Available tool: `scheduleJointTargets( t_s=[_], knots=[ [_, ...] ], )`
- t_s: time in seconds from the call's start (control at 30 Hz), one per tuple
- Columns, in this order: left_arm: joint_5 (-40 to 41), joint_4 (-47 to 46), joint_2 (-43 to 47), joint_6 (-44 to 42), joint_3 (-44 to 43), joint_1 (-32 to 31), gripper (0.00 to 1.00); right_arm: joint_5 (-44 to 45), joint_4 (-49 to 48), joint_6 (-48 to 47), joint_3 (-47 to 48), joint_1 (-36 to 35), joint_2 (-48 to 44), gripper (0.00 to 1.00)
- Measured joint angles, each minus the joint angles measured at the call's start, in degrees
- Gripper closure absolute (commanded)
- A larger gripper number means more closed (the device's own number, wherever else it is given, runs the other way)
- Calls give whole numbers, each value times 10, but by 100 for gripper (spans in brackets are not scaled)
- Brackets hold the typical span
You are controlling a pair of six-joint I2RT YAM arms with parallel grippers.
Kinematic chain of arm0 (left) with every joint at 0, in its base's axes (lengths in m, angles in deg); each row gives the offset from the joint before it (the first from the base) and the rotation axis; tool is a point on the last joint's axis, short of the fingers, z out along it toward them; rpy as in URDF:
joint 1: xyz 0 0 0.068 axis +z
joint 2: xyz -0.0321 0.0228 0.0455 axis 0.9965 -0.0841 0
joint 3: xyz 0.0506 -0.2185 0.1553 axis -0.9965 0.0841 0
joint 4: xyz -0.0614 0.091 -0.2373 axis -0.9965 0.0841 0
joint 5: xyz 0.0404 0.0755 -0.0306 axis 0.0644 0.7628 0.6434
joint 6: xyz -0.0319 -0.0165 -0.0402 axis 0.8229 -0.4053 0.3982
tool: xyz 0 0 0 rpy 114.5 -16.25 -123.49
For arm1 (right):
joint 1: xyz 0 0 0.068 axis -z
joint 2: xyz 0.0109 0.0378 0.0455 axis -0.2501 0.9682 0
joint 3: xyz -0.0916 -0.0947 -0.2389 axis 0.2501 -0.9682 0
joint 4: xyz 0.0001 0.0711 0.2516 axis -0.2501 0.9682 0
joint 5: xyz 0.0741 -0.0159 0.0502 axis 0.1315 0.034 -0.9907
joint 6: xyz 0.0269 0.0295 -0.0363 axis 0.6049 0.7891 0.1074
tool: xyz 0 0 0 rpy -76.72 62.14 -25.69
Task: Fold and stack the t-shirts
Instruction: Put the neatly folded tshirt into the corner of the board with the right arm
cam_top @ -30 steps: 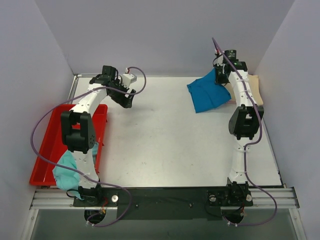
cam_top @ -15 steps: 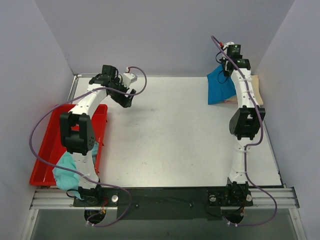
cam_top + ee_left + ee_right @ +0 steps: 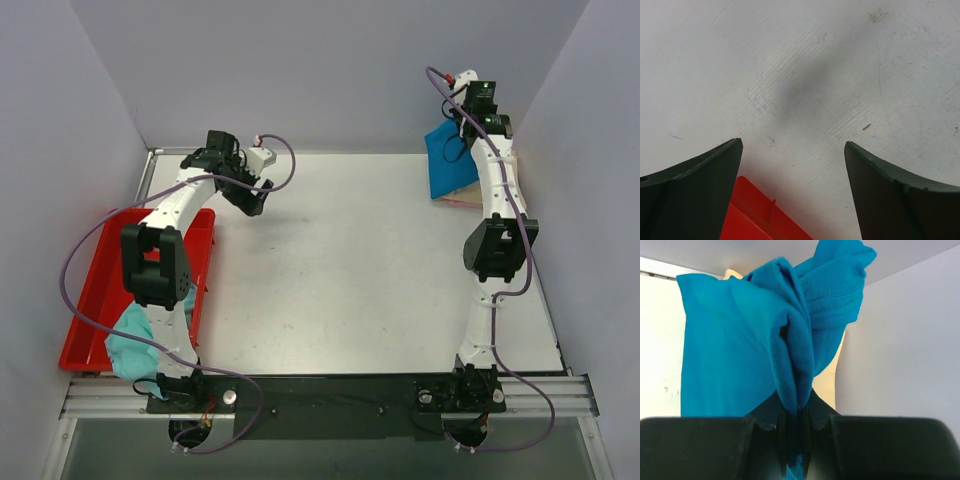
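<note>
- Left pincer (image 3: 792,144) stands spread wide and empty above the bare surface (image 3: 340,270), beside the red tray (image 3: 95,290).
- Teal-aqua shirt (image 3: 125,345) lies crumpled at the tray's near end, against the left arm's base.
- Right pincer (image 3: 795,437) is clamped on a bunched fold of the deep blue shirt (image 3: 447,160), which hangs limp at the far right over the cream shirt (image 3: 826,387). It is light, floppy cotton, probably best gripped at the hems or shoulders.

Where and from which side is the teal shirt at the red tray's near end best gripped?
Come straight down on the teal shirt and pinch a raised fold on its exposed left part. It lies crumpled with no clean hem showing, the left arm covers its right side, and the red tray wall likely blocks a sideways approach.
</note>
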Motion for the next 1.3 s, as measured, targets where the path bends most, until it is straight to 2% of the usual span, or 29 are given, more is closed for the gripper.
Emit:
scheduleJointTargets(
  t_s=[0.4, 0.7, 0.73, 0.77, 0.8, 0.83, 0.87, 1.13, 1.3],
  knots=[
    [15, 0, -19, -6, -1, -1, 6, 31, -57, -86, -16, 16, 1, 100],
    [32, 9, -38, -8, -31, -2, 6, 57, -147, -161, -37, 47, 43, 100],
    [34, 10, -42, -8, -38, -2, 6, 58, -154, -168, -41, 51, 51, 93],
    [36, 10, -46, -8, -44, -2, 6, 59, -161, -174, -47, 54, 57, 78],
    [37, 10, -47, -8, -46, -2, 6, 61, -168, -182, -52, 57, 63, 55],
    [40, 11, -47, -8, -47, -3, 6, 65, -180, -190, -59, 59, 70, 45],
    [42, 13, -47, -8, -48, -3, 6, 75, -197, -199, -66, 61, 77, 0],
    [60, 34, -54, -10, -58, -4, 6, 156, -322, -233, -64, 65, 90, 0],
    [67, 38, -37, -13, -36, -4, 6, 162, -324, -213, -74, 56, 61, 0]
  ],
)
